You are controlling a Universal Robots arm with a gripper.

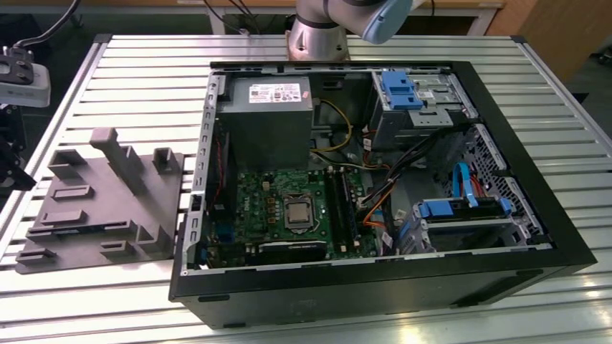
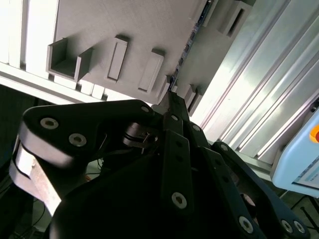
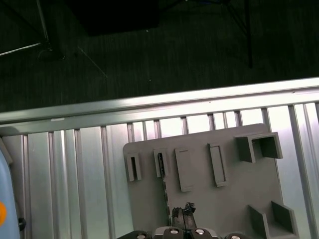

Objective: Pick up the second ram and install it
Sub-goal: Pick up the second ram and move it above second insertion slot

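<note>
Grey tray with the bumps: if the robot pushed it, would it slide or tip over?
Probably slide: the grey tray lies flat and wide on the ribbed metal table. Tipping seems unlikely. It looks like stiff, light plastic, so it likely wouldn't bend.

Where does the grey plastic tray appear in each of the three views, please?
Exterior view: the grey tray lies on the ribbed metal table, at the exterior view's left of the computer case.
First wrist view: the tray lies by the table's edge.
Second wrist view: the tray is seen close, blocks toward the camera.
Shared landmark: the ribbed metal table.
</note>
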